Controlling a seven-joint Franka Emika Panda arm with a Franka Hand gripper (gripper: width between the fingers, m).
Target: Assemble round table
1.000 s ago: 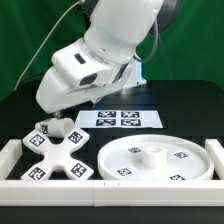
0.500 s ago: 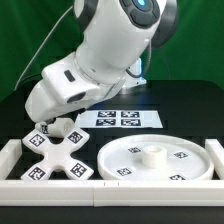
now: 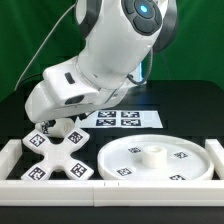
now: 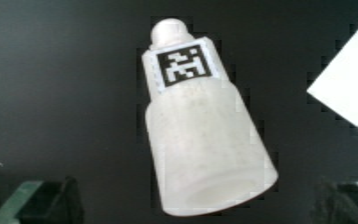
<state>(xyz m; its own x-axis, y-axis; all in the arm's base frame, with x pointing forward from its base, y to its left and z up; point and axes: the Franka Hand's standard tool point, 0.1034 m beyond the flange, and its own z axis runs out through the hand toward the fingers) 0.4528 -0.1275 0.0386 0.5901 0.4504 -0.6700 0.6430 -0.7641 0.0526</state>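
Green backdrop (image 3: 20, 40), black tabletop (image 3: 190, 105), white edge rail (image 3: 9, 150)

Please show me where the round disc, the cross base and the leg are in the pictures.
Round disc (image 3: 128, 156): exterior view, bare flat top.
Cross base (image 3: 57, 158): exterior view, centre where arms meet.
Leg (image 4: 208, 140): wrist view, middle of its body.

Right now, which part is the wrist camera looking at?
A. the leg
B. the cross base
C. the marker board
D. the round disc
A: the white leg, with a square tag near one end, fills the wrist view and lies on the black table.
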